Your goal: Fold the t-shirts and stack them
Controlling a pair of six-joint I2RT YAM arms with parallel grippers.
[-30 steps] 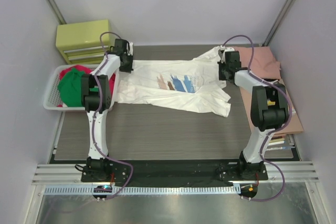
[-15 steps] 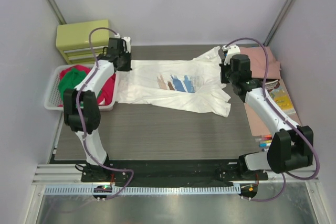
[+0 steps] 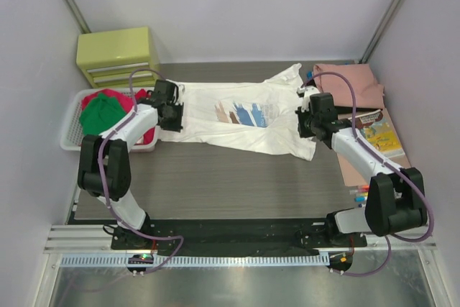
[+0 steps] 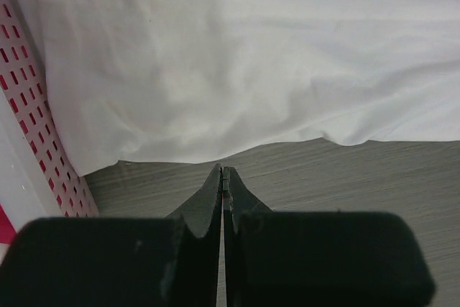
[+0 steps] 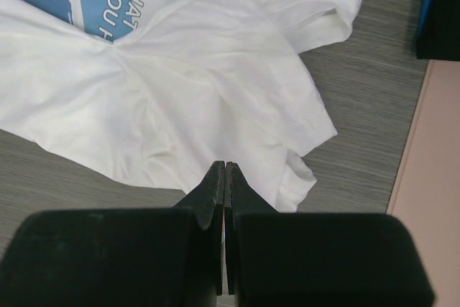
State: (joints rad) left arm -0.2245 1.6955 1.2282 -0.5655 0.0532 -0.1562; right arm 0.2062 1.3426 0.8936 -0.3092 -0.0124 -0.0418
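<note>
Likely flattening white shirt before folding. Pinched shut and empty at left gripper and right gripper, cloth edge just ahead of each. Next: open wide, grab edges.

The t-shirt lies spread on the table, basket at its left, drawer box behind the basket.
</note>
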